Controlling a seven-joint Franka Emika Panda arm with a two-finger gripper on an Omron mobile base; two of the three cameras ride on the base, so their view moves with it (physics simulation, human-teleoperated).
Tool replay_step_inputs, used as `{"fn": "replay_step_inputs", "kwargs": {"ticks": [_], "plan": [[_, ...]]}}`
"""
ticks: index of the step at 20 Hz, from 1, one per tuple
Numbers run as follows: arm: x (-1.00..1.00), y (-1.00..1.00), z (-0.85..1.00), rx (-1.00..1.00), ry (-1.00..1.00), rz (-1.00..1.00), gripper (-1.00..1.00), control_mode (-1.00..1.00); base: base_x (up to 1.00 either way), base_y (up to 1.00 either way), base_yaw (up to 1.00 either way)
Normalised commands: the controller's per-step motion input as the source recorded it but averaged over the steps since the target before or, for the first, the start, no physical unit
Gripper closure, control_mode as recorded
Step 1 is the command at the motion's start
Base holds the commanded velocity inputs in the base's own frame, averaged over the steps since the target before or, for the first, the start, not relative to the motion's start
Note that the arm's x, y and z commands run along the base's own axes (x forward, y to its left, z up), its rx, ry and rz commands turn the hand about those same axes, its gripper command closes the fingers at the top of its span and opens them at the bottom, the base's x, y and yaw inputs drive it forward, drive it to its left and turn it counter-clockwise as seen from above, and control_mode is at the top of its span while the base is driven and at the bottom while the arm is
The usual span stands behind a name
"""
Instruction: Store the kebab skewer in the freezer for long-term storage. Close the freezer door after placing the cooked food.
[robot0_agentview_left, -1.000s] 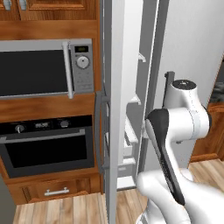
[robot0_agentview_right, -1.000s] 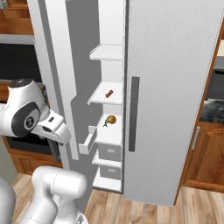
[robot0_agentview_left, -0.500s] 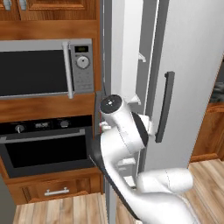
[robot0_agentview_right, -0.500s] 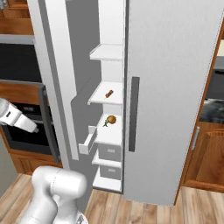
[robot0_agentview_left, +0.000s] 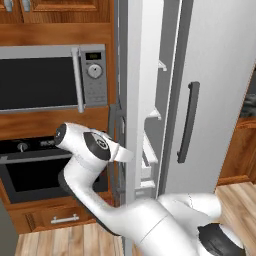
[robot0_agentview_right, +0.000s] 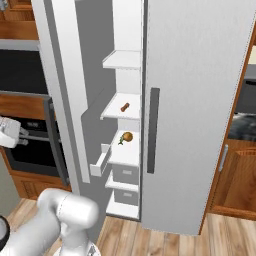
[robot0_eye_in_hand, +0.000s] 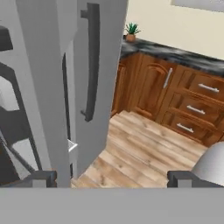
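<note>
The kebab skewer (robot0_agentview_right: 124, 107), small and reddish-brown, lies on a middle white shelf of the freezer (robot0_agentview_right: 123, 61). The freezer door (robot0_agentview_right: 67, 75) stands wide open to the left, its dark bar handle (robot0_agentview_right: 56, 141) on the outer face. In the left base view the door (robot0_agentview_left: 133, 100) shows edge-on. My arm (robot0_agentview_left: 87, 147) bends left around the outside of that door, and my white hand (robot0_agentview_right: 9, 134) sits at the far left, beyond the handle and well away from the skewer. My gripper (robot0_eye_in_hand: 113, 179) is open with nothing between its fingertips (robot0_eye_in_hand: 42, 177).
A round orange-brown food item (robot0_agentview_right: 127, 137) sits on the shelf below the skewer. The fridge's other door (robot0_agentview_right: 200, 100) is shut, with a dark handle (robot0_agentview_right: 153, 130). A microwave (robot0_agentview_left: 50, 80) and wall oven (robot0_agentview_left: 30, 165) stand left of the door. Wooden cabinets (robot0_eye_in_hand: 183, 109) line the far side.
My arm has swung left, from in front of the freezer to the outer side of the open door. The hand moved toward the left edge of the right base view. The skewer has not moved.
</note>
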Motion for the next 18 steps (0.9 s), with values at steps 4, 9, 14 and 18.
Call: {"fn": "replay_step_inputs", "kwargs": {"ticks": [4,9,14,18], "plan": [[0.61,0.4,-0.14,-0.16,-0.13,-0.47,-1.0,-1.0,0.0,0.0,0.0],[0.3,0.16,-0.01,-0.03,-0.05,-0.09,-1.0,-1.0,0.0,0.0,0.0],[0.34,-0.06,-0.1,-0.02,-0.01,-0.01,-1.0,-1.0,0.0,0.0,0.0],[0.35,-0.16,-0.13,-0.01,0.0,0.02,-1.0,-1.0,0.0,0.0,0.0]]}}
